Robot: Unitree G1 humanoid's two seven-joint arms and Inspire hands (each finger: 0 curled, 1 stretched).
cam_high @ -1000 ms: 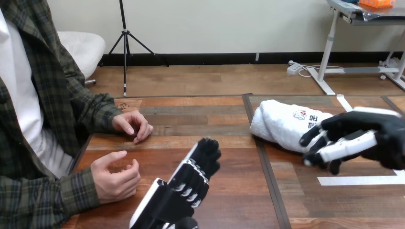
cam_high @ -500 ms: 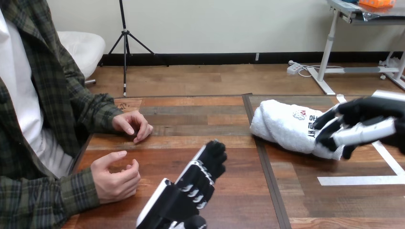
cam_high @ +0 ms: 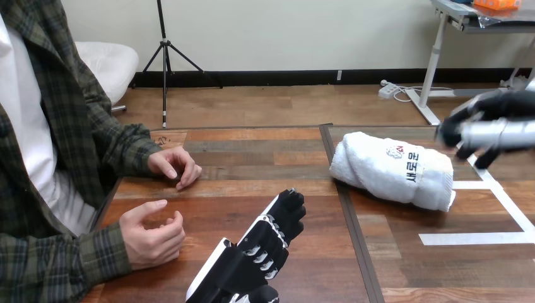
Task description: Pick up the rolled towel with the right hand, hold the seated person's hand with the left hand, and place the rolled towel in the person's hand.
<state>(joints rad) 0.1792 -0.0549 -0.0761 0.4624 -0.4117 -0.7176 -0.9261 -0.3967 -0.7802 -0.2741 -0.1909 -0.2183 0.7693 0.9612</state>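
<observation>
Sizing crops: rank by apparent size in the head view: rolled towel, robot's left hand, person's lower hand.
rolled towel and left hand: alike; the hand is nearer, so unranked.
person's lower hand: smallest.

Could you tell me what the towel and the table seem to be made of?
Towel: white terry-like cloth, matte and fuzzy; the roll shows soft folds and a rounded, squashy end. Table: brown wood planks, or perhaps a wood-look laminate; grain streaks, dark seams between the boards and a faint sheen all show.
</observation>
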